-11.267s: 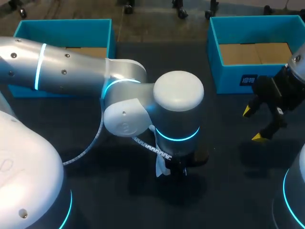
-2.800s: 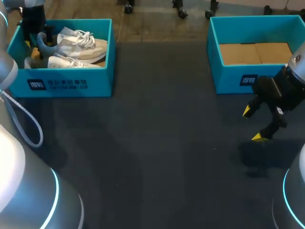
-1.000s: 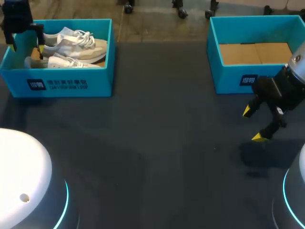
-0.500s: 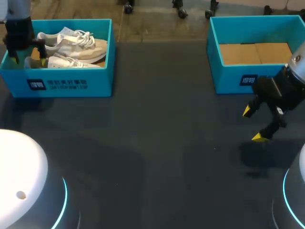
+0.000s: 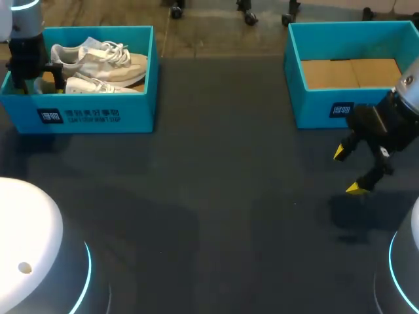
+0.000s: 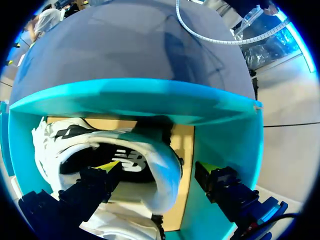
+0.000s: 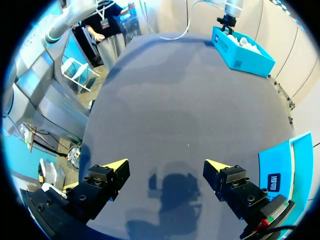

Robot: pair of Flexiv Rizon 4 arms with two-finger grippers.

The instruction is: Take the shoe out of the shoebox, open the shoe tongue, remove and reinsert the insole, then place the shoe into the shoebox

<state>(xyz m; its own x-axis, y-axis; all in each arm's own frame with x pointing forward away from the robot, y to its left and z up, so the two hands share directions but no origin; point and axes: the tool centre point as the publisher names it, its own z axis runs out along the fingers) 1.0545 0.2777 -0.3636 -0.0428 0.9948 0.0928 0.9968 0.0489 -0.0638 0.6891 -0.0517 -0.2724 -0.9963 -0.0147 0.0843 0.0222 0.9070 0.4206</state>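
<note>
desk (image 5: 216, 196): dark, carrying a teal box at each far corner, the middle kept free, i'd guess for working on the shoe.
left arm (image 5: 26, 46): it stands upright over the outer end of the left shoebox (image 5: 98, 114), reaching straight down at the heels, the handiest end to lift by.
right arm (image 5: 393, 118): parked in front of the right shoebox (image 5: 340, 108), above the desk, near where the shoe will likely be handled.
right shoebox: only its brown cardboard floor shows.
shoes: a white pair lies on its sides in the left shoebox, the near sneaker (image 6: 150, 165) with its heel at the arm's end and the far sneaker (image 5: 105, 59) behind it.
left jaws: released, straddling the near sneaker's heel collar, one tip inside the opening and one between heel and box wall (image 6: 225, 140), so it looks set to pinch the heel.
right jaws: released, holding nothing.
change: a few seconds ago the left arm stretched across the desk's middle. it has since swung to the box, and in the last second it sank lower into it. the right arm has not moved.
</note>
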